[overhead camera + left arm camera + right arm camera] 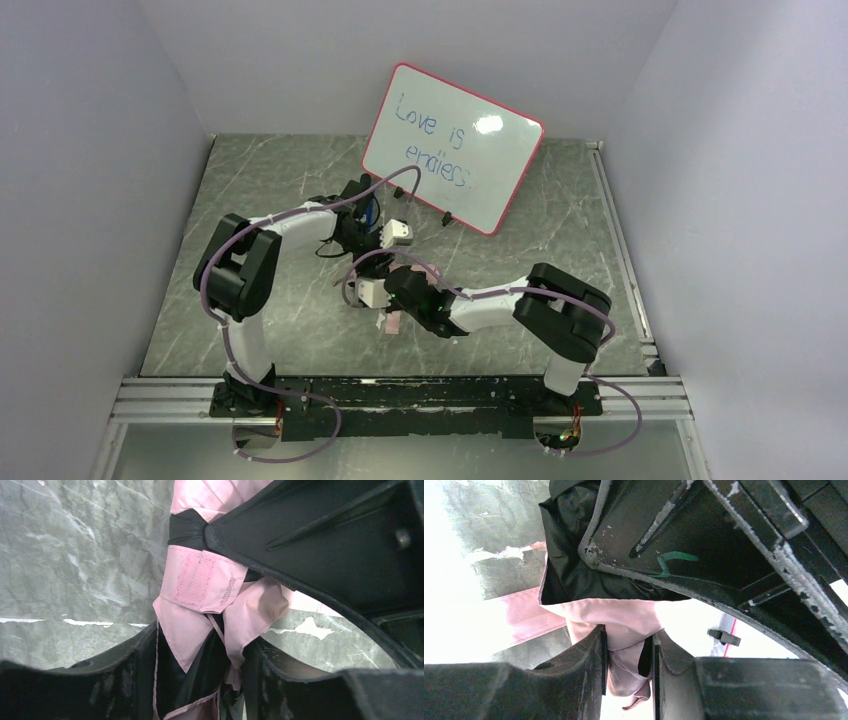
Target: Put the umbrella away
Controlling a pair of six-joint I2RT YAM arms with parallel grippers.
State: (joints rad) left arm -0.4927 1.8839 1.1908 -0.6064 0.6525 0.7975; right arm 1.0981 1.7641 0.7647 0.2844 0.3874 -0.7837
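**Umbrella (pixel 393 322) held between both grippers over the middle of the grey veined table (pixel 560 240).**

The right gripper (pixel 629 647) pinches a fold of the thin pale pink canopy, with black lining bunched above it, apparently to steady the bundle. The left gripper (pixel 200 652) straddles the gathered fabric just below the closure strap (pixel 200 577), a flat pink tab with a rough hook-and-loop patch. Whether its jaws bear on the cloth cannot be told. This placement likely prepares for wrapping the strap round the soft, creased canopy.

The rear bench (pixel 575 215) is blocked by the whiteboard (pixel 455 148). Its centre is crowded by the left arm (pixel 285 232), right arm (pixel 500 305) and umbrella (pixel 197 580).
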